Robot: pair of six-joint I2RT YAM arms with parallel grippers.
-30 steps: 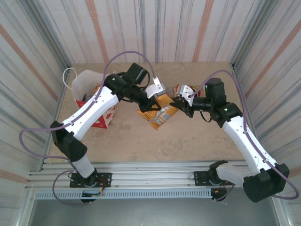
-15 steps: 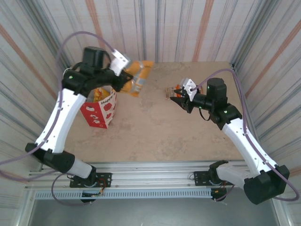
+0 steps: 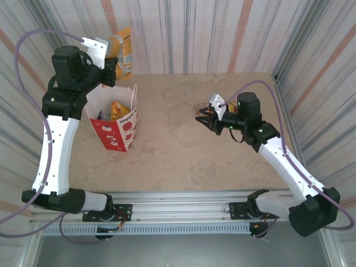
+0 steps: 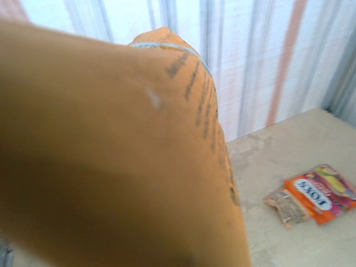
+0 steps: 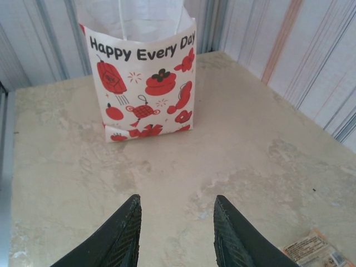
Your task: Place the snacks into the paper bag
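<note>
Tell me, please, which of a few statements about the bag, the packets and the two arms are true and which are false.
The left jaws hold an orange packet off the table. True.
The paper bag lies on its side. False: it stands upright on the table.
The right jaws grip a packet. False: they stand open and empty.
Some packets sit inside the bag. True.
A FOX'S packet lies on the table. True.
</note>
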